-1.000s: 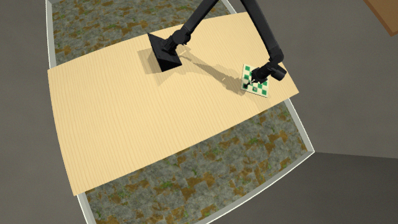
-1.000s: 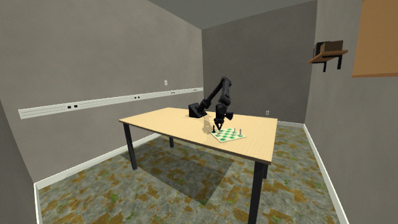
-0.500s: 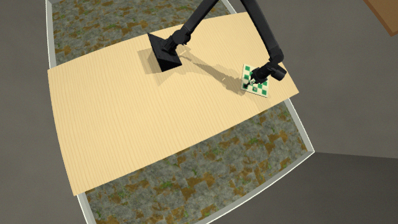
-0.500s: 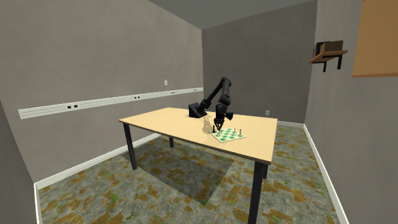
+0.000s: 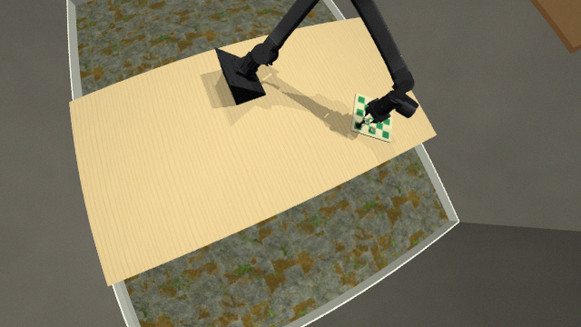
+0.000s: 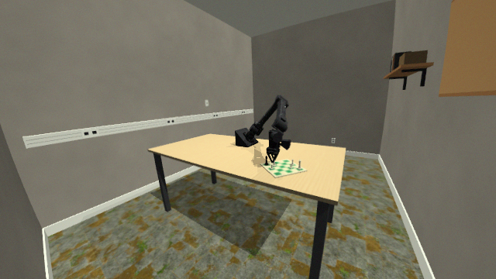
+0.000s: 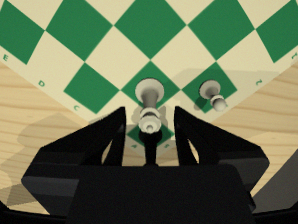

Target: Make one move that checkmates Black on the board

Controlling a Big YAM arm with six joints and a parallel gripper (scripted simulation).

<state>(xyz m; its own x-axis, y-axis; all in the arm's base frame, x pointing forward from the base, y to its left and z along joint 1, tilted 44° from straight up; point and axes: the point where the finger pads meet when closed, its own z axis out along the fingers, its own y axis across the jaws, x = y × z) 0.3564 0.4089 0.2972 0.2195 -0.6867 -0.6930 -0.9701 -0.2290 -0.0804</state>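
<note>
Now my pincer [image 7: 150, 137] stands apart, gripping nothing, straddling the white piece [image 7: 149, 117] near the board's [image 7: 149, 19] 6 o'clock corner on the desk [image 7: 27, 119]. I judge: lift straight up, avoiding the neighbour piece [image 7: 212, 91] at 2 o'clock.

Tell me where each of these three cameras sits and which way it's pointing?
Top: high overhead, looking down on the table; shows the arm's base and the whole arm.
Exterior: in the room's corner, looking across at table, chessboard and the whole arm.
Wrist: on the arm, looking down past the gripper at a white piece on the chessboard; the open fingers flank that piece.
All three share the chessboard.
</note>
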